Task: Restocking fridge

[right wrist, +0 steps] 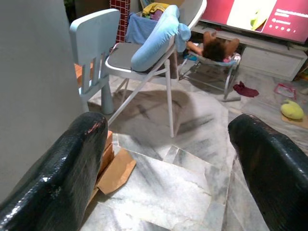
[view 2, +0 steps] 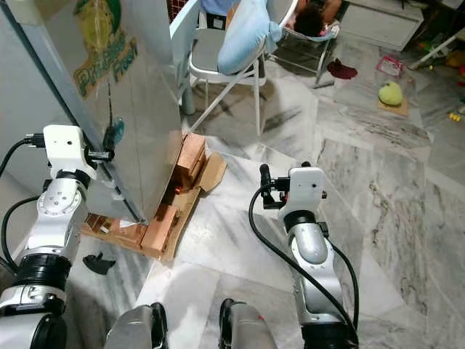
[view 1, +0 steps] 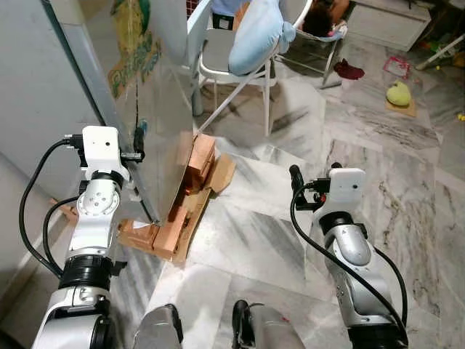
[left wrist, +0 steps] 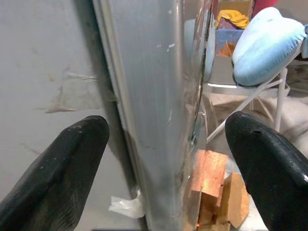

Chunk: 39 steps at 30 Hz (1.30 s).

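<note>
Left claw (left wrist: pixel 163 168) wide open, holding nothing, its fingers on each side of the fridge door (view 1: pixel 156 109) edge | door likely heavy, stiff, smooth; best gripped by that edge | right claw (right wrist: pixel 168 168) wide open, empty, well apart.

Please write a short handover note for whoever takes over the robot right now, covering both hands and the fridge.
Left hand: open, its fingers on either side of the edge of the fridge door, not closed on it.
Right hand: open, holding nothing, raised over the marble floor.
Flattened cardboard lies at the fridge's foot.
Done: robot stands at the fridge.
Left: grip the door edge, open the door, then restock. No items to stock can be seen yet.
</note>
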Tool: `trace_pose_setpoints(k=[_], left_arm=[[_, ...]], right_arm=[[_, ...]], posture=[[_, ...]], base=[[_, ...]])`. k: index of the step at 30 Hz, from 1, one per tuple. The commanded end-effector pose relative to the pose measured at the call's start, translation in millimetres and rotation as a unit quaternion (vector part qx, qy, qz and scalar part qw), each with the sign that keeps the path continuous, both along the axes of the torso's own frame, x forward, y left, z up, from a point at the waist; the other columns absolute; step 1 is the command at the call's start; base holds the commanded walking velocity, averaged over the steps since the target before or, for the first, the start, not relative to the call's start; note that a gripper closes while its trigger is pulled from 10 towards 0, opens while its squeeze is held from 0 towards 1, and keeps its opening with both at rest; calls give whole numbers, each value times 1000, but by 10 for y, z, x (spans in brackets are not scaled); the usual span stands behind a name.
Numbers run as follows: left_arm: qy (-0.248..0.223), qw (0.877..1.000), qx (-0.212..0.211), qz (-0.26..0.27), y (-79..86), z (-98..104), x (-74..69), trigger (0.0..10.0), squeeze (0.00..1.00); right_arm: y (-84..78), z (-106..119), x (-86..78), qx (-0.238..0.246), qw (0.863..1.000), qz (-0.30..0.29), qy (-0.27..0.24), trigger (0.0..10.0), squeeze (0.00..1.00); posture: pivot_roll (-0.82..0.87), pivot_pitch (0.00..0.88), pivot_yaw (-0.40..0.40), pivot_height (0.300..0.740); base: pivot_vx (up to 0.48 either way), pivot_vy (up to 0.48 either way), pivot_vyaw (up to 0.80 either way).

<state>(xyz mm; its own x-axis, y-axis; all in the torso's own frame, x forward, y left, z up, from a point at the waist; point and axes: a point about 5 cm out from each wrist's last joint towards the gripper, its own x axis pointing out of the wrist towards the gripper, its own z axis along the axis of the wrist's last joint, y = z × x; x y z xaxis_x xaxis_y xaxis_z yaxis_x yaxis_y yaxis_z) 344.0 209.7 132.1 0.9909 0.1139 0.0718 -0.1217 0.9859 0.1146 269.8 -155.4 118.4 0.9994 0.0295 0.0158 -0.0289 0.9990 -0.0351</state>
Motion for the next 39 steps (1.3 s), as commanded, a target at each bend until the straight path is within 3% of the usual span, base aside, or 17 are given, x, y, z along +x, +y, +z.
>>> trace_pose_setpoints(k=[1,5,7,8,12,14,16,17,18,19,20,25,30,39], left_arm=[[1,1000,-8,-2,-32,-13,51,10000,0],[2,1000,-10,-8,-65,-21,84,10000,0],[0,1000,-14,-24,-137,-1,123,10000,0],[-4,998,-24,-64,-275,19,158,10000,0],[-5,998,-24,-65,-280,20,158,10000,0],[-3,995,-27,-99,-429,24,170,10000,0],[-3,986,-36,-161,-668,45,187,10000,0],[-8,977,-34,-212,-889,89,187,10000,0],[-8,977,-34,-212,-889,89,187,10000,0],[-25,961,-26,-274,-1148,166,149,10000,0],[-33,952,-29,-305,-1275,211,120,10000,0],[-65,907,-23,-417,-1760,378,-71,10000,0],[-46,915,-18,-400,-1714,260,-71,10000,0],[-38,932,-18,-360,-1365,151,-131,10000,0]], right_arm=[[-83,12,-70,-7,1000,-13,6,10000,0],[-97,18,-117,-10,1000,-12,12,10000,0],[-115,21,-133,-12,1000,-14,15,10000,0],[-136,26,-141,-14,1000,-15,18,10000,0],[-136,26,-141,-14,1000,-15,18,10000,0],[-147,25,-136,-14,1000,-16,20,10000,0],[-201,0,-180,-10,999,-38,28,10000,0],[-261,-49,-248,-3,997,-62,41,10000,0],[-261,-49,-248,-3,997,-62,41,10000,0],[-301,-80,-323,-7,996,-78,49,10000,0],[-321,-88,-351,-10,995,-87,51,10000,0],[-445,-99,-425,-19,988,-142,58,10000,0],[-406,-78,-370,-12,990,-134,51,10000,0],[-259,-92,-257,0,993,-106,45,10000,0]], posture=[[-86,189,-82,740],[-94,193,-86,740],[-102,197,-90,740],[-105,197,-93,740],[-105,197,-93,740],[-100,195,-104,740],[-99,195,-105,740],[-100,191,-103,740],[-100,191,-103,740],[-102,190,-100,740],[-104,184,-95,740],[-90,173,-87,740],[-78,162,-84,740],[-31,138,-81,740]], base=[[0,0,0],[0,0,0],[0,0,0],[0,0,0],[0,0,0],[0,0,0],[0,0,0],[0,0,0],[0,0,0],[0,0,0],[0,0,0],[0,0,0],[0,0,0],[201,-172,-711]])
